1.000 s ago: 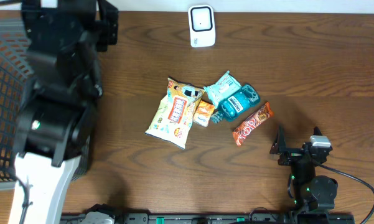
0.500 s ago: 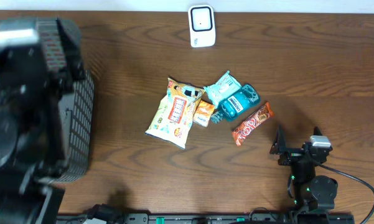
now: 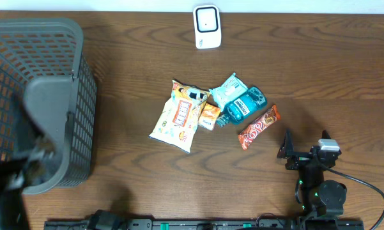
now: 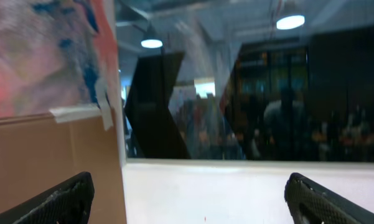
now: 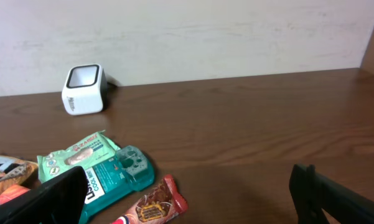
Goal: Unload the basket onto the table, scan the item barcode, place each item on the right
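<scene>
Sitting at the near edge of the table (image 3: 147, 191), the right gripper (image 5: 190, 174) stands wide open, holding nothing; the left gripper (image 4: 188, 183) (aimed off into the room) gapes too. Ahead, the chocolate bar (image 3: 259, 126), teal bottle (image 3: 243, 106) and snack bag (image 3: 177, 116) lie clustered; the scanner (image 3: 206, 27) stands beyond, at the far edge.

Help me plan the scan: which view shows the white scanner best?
Overhead: the white scanner shows whole and sharp, at the far edge of the table. The right wrist view shows it small and oblique at left. The left wrist view misses it, facing the room.
</scene>
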Robot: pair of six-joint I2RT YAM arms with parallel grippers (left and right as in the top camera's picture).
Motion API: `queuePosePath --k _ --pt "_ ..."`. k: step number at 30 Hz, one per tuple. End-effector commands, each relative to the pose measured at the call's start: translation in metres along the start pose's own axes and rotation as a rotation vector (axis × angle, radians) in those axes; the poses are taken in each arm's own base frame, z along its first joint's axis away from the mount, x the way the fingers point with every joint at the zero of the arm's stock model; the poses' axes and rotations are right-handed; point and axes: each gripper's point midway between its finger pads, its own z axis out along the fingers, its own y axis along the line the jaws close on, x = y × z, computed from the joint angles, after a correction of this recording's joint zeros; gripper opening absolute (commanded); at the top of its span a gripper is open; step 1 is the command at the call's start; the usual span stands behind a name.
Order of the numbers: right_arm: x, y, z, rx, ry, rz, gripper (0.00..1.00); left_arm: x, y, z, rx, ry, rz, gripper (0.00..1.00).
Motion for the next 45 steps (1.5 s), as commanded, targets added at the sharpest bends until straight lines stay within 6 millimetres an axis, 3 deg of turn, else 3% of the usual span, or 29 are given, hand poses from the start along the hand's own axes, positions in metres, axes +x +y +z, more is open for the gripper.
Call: queuePosePath --k 1,12,22,31,39,45 --pt "0.000 -0.004 0.000 0.017 -0.003 -0.008 0.99 -0.017 0.016 -0.024 -0.015 -0.071 -0.033 0.98" --pt "0.000 -0.004 0.000 0.017 -0.003 -0.008 0.99 -0.055 0.068 -0.109 -0.207 -0.249 -0.053 0.98" --pt "0.000 -0.004 0.000 0.017 -0.003 -0.008 0.99 -0.072 0.080 -0.161 -0.327 -0.354 -0.072 0.98" --pt "0.000 -0.003 0.000 0.008 -0.002 -0.005 0.99 -0.070 0.080 -0.165 -0.310 -0.370 -0.190 0.98" --pt "0.006 0.049 -0.006 -0.279 0.100 0.461 0.99 -0.061 0.078 -0.161 -0.290 -0.345 -0.281 0.98" --pt "0.009 0.099 -0.030 -0.588 0.205 0.462 0.99 -0.054 0.077 -0.159 -0.288 -0.313 -0.277 0.98"
